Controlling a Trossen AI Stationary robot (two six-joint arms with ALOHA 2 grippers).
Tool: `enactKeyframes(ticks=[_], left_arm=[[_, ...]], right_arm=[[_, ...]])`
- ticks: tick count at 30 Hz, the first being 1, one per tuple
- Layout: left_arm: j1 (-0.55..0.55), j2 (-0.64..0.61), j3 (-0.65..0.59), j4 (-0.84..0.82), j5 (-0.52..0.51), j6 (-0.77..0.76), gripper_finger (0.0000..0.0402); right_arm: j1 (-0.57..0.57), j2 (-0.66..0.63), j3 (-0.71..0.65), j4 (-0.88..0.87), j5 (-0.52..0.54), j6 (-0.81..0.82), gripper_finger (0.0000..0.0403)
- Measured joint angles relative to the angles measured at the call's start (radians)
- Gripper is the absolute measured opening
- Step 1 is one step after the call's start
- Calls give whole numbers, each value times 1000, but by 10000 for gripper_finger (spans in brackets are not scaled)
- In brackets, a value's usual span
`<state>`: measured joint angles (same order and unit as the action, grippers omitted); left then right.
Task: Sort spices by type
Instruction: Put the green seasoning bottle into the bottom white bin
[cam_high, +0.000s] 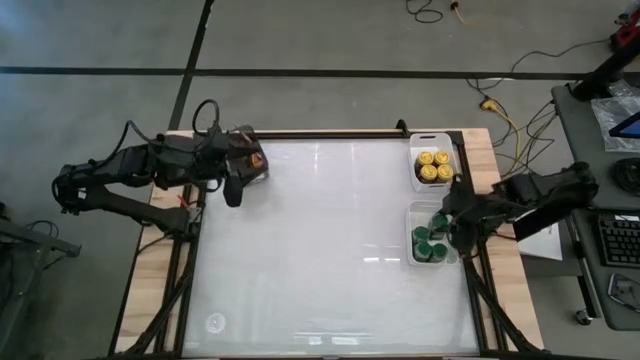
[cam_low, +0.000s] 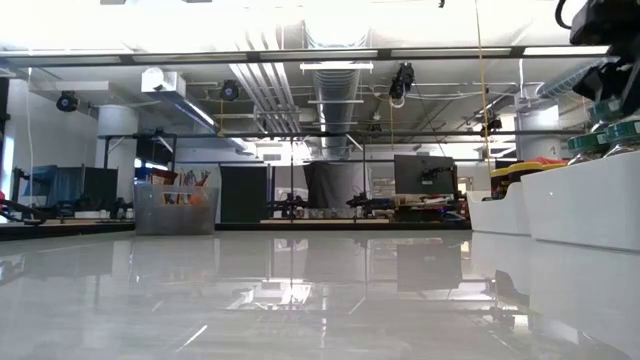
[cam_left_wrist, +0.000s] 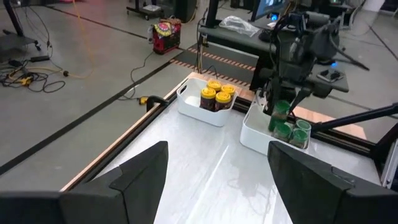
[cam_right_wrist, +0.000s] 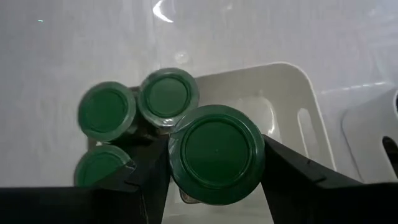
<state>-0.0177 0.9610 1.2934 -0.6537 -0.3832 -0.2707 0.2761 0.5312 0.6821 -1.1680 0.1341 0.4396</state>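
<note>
Several spice jars with yellow lids (cam_high: 432, 165) stand in the far white tray (cam_high: 428, 139) at the table's right edge. Beside it, nearer, a second white tray (cam_right_wrist: 292, 93) holds three green-lidded jars (cam_right_wrist: 166, 94). My right gripper (cam_right_wrist: 214, 163) is above this tray, shut on a further green-lidded jar (cam_left_wrist: 281, 111). My left gripper (cam_left_wrist: 217, 180) hangs open and bare over the table's far left (cam_high: 233, 192). My right gripper pinches the green-lidded jar between its two fingers, one on either side just under the lid's rim (cam_right_wrist: 176, 155). The fingers (cam_right_wrist: 292, 175) come from above, slanting down. The jar stays upright over the tray's bare part, higher than the three jars beside it.
A cup of brown sticks (cam_high: 250, 160) stands at the far left corner next to my left arm. The white tabletop (cam_high: 320, 240) between the arms is bare. Cables and a desk lie beyond the table's right edge.
</note>
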Motion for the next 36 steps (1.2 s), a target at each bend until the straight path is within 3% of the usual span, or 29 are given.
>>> enactKeyframes(ticks=[8,18,28,36], left_arm=[[0,-21,0,1,0,16,261],[0,-22,0,0,0,26,261],[0,-24,0,-9,0,67,261],[0,-39,0,-9,0,113,261]], right_arm=[[133,1,-2,9,131,119,198],[301,27,-14,-10,185,247,198],[324,184,-14,14,207,240,198],[324,203,-13,33,207,276,198]])
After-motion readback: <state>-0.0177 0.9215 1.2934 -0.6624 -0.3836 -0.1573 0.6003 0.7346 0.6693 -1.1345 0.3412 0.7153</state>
